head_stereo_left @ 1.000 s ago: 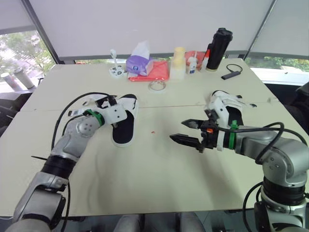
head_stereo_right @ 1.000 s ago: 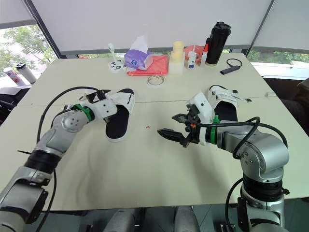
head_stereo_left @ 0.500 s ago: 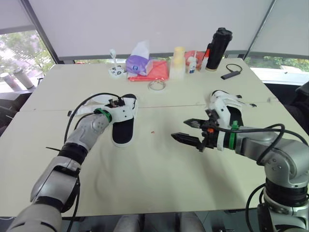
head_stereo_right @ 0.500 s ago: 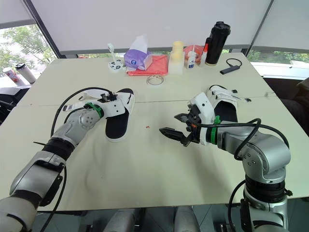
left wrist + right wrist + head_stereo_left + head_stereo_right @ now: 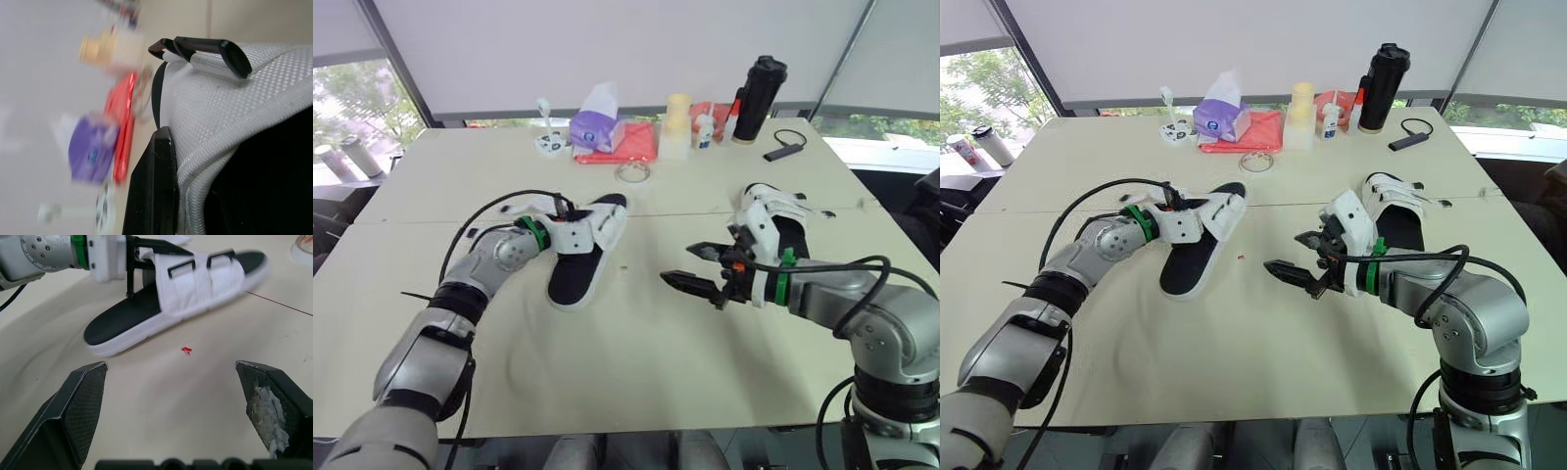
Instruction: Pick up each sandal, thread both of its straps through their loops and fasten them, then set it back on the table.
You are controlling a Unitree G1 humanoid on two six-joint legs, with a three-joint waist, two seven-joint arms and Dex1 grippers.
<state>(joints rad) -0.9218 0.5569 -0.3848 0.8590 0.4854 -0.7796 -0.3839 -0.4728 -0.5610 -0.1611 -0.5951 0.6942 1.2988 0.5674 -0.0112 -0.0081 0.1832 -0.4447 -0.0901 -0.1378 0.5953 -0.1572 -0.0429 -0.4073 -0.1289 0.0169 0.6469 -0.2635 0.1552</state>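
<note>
Two sandals lie on the tabletop [image 5: 636,352] in the head view. The left sandal [image 5: 573,279] is near the middle, and my left jaws are clamped on its white strap [image 5: 603,223]. The right sandal [image 5: 773,208] sits just behind my right jaws, which hang wide apart and hold nothing. At the back, a tissue box [image 5: 597,128] has one tissue poking out. The black bottle [image 5: 759,86] has its lid on, so I cannot see inside.

In the left wrist view, one finger [image 5: 152,186] presses the strap beside a black loop [image 5: 208,48].

In the right wrist view, both loops face me. I think I should hold firm, lift slowly, then bring the right jaws to the strap end.
</note>
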